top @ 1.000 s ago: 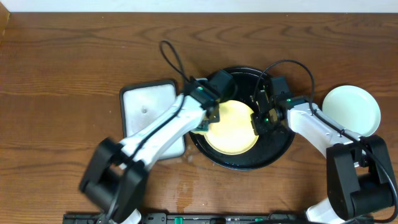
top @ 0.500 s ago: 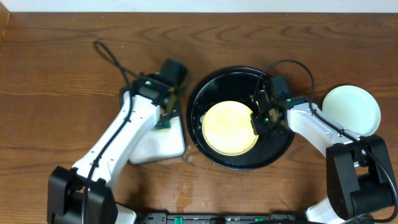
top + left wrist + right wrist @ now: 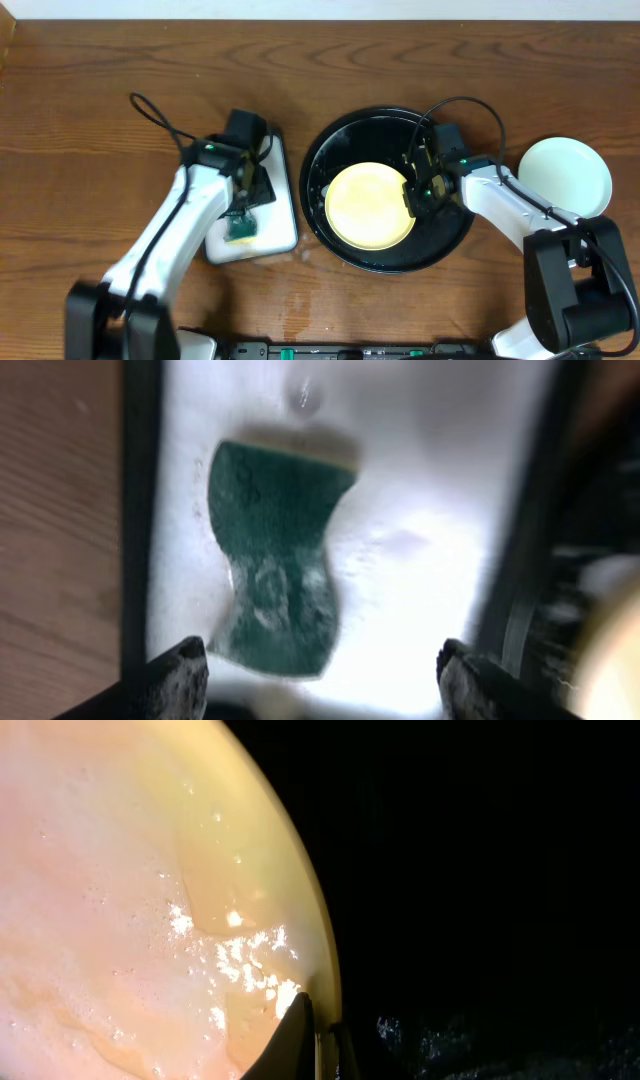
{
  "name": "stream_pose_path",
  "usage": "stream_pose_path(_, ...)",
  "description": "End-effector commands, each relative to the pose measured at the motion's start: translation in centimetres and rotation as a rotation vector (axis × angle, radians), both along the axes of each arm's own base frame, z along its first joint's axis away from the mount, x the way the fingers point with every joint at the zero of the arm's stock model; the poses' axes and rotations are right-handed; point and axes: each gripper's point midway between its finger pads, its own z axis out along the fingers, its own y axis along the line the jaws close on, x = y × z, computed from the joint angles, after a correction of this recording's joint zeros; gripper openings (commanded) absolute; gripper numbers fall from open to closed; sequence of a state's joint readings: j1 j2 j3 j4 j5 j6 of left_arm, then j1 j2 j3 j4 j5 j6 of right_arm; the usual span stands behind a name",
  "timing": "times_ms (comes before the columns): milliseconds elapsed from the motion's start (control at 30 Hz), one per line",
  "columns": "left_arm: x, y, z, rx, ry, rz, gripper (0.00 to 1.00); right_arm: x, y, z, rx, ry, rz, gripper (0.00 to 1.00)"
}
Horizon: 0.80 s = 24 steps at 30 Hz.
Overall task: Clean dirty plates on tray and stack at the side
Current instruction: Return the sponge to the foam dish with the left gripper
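We're working down from the biggest thing: the wooden table [image 3: 100, 90] is carrying everything. On it the black tray [image 3: 335, 140] is sitting under and around the R gripper [image 3: 413, 193], w/ the white tray [image 3: 282, 200] sitting under the L gripper [image 3: 322, 682]. The yellow plate [image 3: 365, 210] is lying flat in the black tray, and this is the relation we're watching. Its near rim is sitting right btwn the R jaws, which are pressed together on that edge, while the rest of the plate is spreading away from the fingertips toward the L arm's side. Being round, it's giving us no long axis to line up on, so the rim pinch is the only handle. We're seeing no red smear on it from overhead, just wet sheen in the R wrist view, so we're judging wiping done and stacking next. The mint plate [image 3: 565, 177] is sitting on the opposite side of the R gripper, out past the tray rim, well apart, on bare table. Whether it's one plate or two we're not able to tell. The R arm is by far the nearer one to both. The sponge [image 3: 275, 560] is lying loose on the white tray just ahead of the L gripper, long axis pointing away from it. The L jaws are spread wide and touching nothing, so L is looking out of the coming move.
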State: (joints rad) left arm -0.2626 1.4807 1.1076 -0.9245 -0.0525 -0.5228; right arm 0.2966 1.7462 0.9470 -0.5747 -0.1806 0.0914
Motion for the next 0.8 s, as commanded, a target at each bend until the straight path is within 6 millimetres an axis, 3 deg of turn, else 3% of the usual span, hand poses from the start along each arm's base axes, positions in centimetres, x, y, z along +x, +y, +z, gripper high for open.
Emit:
stream_pose_path(0,-0.1,-0.3,5.0,-0.055,-0.136,-0.019,0.77,-1.9,-0.5,-1.9,-0.038,0.080,-0.053,0.10)
stream_pose_path(100,-2.0,0.2,7.7,-0.072,-0.200,-0.019,0.78,-1.3,-0.3,-1.9,-0.023,0.070,-0.110,0.17)
stream_pose_path(167,-3.6,0.7,9.2,-0.080,-0.231,-0.019,0.78,-0.9,0.0,-1.8,-0.013,0.057,-0.127,0.01)
stream_pose_path(400,-7.9,1.8,12.0,-0.097,-0.302,-0.020,0.79,0.4,-0.6,-0.7,-0.050,-0.014,-0.121,0.01)
stream_pose_path(433,-8.4,2.0,12.3,-0.099,-0.312,-0.020,0.79,0.9,-0.4,0.3,-0.042,-0.046,-0.099,0.01)
stream_pose_path(467,-8.7,2.0,12.4,-0.101,-0.320,-0.020,0.86,1.4,-0.2,1.3,-0.033,-0.079,-0.081,0.01)
stream_pose_path(767,-9.3,2.2,13.3,-0.112,-0.363,-0.021,0.86,3.9,1.9,11.7,0.071,-0.382,-0.021,0.01)
